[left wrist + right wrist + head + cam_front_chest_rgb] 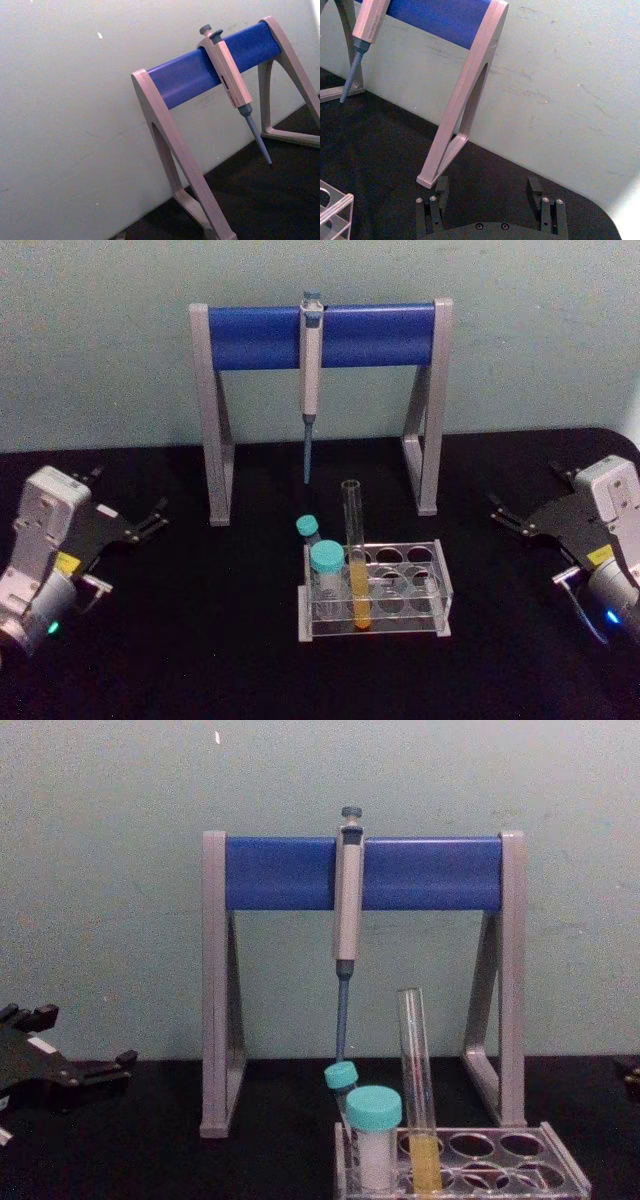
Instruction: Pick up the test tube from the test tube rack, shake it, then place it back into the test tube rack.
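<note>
Test tube: the test tube (354, 540) is standing upright in the test tube rack (441, 585), in the second hole from the robot's left, with its open mouth rising well above the top plate and yellow-orange liquid (360, 595) filling its lower part.
Close neighbours: two teal-capped tubes (326, 562) are sitting just beside it at its 9 to 10 o'clock; the holes at its 3 o'clock are standing empty.
Behind: a pipette (311, 370) is hanging from the pipette stand (250, 335) at 12 o'clock, its tip ending near the tube's mouth in the head view.
Right hand: the right hand (528, 495) is waiting above the black counter (200, 660) at the tube's 2 to 3 o'clock, well apart, fingers spread and gripping nothing.
Left hand: the left hand (130, 502) is waiting at 9 to 10 o'clock, farther off, also spread and gripping nothing.
Step in hand: waiting to reach for the tube; nothing is being touched yet.
Doing it well: approaching from 3 o'clock is looking cleaner, since the capped tubes are crowding the other side. Closing on the bare glass above the plate, then lifting straight up, should be keeping the rack from tipping and the tube clear of the pipette tip.
</note>
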Tool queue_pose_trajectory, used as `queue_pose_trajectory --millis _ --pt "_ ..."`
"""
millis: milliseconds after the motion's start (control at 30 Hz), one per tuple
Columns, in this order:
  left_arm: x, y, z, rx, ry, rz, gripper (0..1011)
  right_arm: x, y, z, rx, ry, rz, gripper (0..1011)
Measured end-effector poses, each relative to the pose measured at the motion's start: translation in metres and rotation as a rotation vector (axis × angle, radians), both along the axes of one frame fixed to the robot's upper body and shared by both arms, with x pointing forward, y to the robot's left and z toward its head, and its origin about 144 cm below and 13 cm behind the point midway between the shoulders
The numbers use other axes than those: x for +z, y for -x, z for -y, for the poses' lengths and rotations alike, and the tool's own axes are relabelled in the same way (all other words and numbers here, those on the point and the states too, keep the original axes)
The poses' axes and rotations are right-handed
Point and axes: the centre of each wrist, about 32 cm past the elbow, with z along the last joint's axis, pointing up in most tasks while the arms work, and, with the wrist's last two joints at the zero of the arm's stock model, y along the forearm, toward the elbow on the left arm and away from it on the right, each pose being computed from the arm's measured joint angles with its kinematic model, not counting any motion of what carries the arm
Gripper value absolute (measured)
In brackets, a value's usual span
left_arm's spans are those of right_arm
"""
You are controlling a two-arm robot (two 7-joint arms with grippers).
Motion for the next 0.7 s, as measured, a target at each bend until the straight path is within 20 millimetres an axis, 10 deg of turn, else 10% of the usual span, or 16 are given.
queue_pose_trajectory --millis 700 --pt "0.0 0.0 0.0 0.0 0.0 0.0 1001 0.0 0.0 0.0 0.0 0.0 0.0 1000"
